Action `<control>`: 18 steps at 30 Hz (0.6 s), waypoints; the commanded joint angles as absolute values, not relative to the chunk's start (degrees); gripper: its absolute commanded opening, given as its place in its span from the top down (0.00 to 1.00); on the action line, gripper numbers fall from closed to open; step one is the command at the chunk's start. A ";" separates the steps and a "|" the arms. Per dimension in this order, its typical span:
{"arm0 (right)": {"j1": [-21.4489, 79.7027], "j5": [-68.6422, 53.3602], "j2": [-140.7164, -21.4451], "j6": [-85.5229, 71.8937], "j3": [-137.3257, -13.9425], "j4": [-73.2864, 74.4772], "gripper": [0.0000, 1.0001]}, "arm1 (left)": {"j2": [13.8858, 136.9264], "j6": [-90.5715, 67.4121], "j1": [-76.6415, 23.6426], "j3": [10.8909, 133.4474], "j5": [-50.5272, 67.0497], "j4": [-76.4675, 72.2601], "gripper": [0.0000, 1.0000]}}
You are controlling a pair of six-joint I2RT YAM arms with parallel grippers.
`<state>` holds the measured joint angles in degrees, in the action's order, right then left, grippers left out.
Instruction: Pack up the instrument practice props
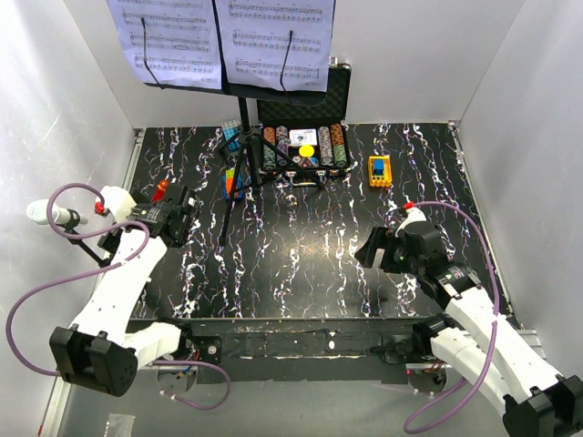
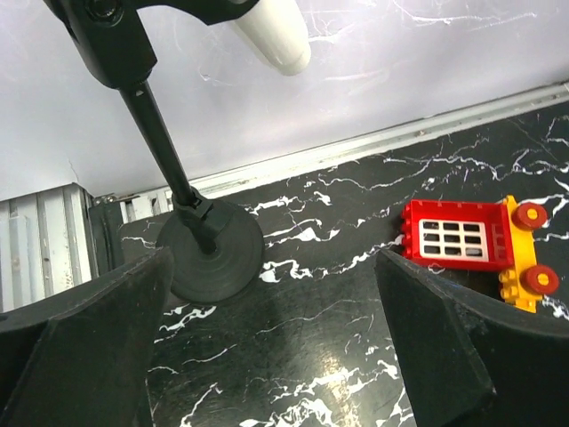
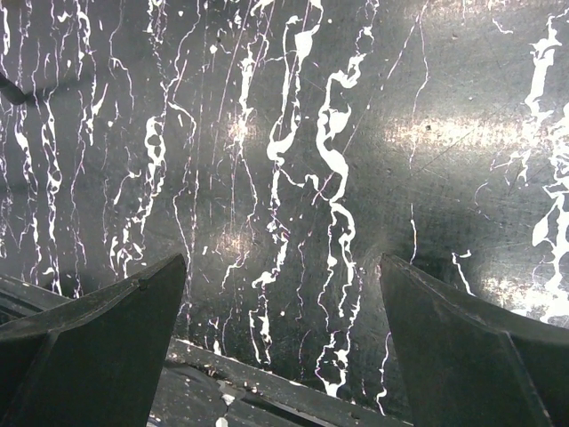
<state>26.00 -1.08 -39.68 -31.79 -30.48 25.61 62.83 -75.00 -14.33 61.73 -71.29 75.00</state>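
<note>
The black music stand (image 1: 244, 137) rises at the back centre, with white sheet-music pages (image 1: 273, 41) clipped on its desk and its tripod legs spread on the table. The white microphone (image 1: 44, 211) sits on its black stand at the left edge. In the left wrist view the microphone (image 2: 276, 31) is overhead and the round base (image 2: 211, 252) lies just ahead and left of my open left gripper (image 2: 276, 356), apart from it. In the top view that left gripper (image 1: 179, 223) holds nothing. My right gripper (image 1: 372, 248) is also open over bare table (image 3: 284, 347).
An open black poker chip case (image 1: 305, 146) stands behind the tripod legs. A red and yellow toy block (image 2: 471, 245) lies by my left gripper's right finger. Small colourful blocks (image 1: 232, 182) sit near the stand; a yellow toy (image 1: 380, 170) lies at right. White walls enclose the table.
</note>
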 commanded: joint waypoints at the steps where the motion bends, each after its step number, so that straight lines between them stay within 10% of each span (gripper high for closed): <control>1: 26.28 -1.67 -39.46 -32.34 -34.01 24.78 0.02 | 62.75 -83.49 -13.10 62.67 -77.16 94.31 0.02; 18: 26.19 -3.78 -42.71 -33.75 -36.04 26.28 0.03 | 68.73 -82.88 -11.08 59.41 -83.67 94.31 0.02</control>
<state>26.02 -2.04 -41.91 -32.32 -33.71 27.07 67.94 -80.93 -11.73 60.34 -78.85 76.99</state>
